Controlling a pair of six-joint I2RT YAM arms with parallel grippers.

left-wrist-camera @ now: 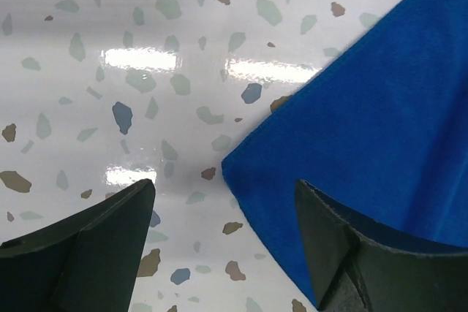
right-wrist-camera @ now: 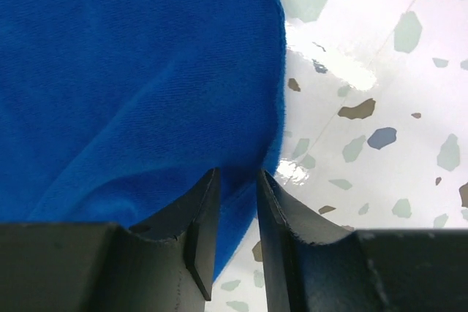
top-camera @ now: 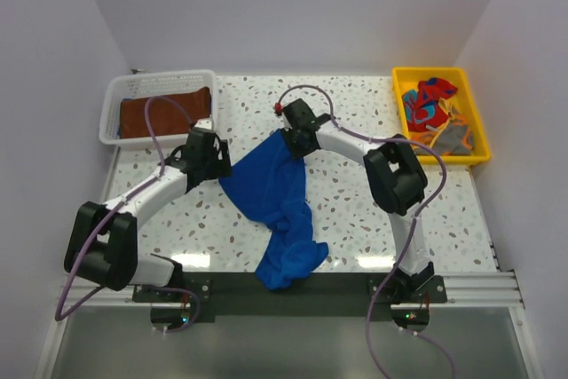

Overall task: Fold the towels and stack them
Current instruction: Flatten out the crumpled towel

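The right gripper [right-wrist-camera: 238, 180] is pinched almost closed on the far edge of the blue towel [top-camera: 271, 188], with cloth caught between its jaws. The left gripper [left-wrist-camera: 223, 199] is spread wide at the towel's left corner, one finger over the cloth, though I can't tell if it touches. The towel's near end bunches over the table [top-camera: 355, 210] edge, so its shape there is hard to make out.
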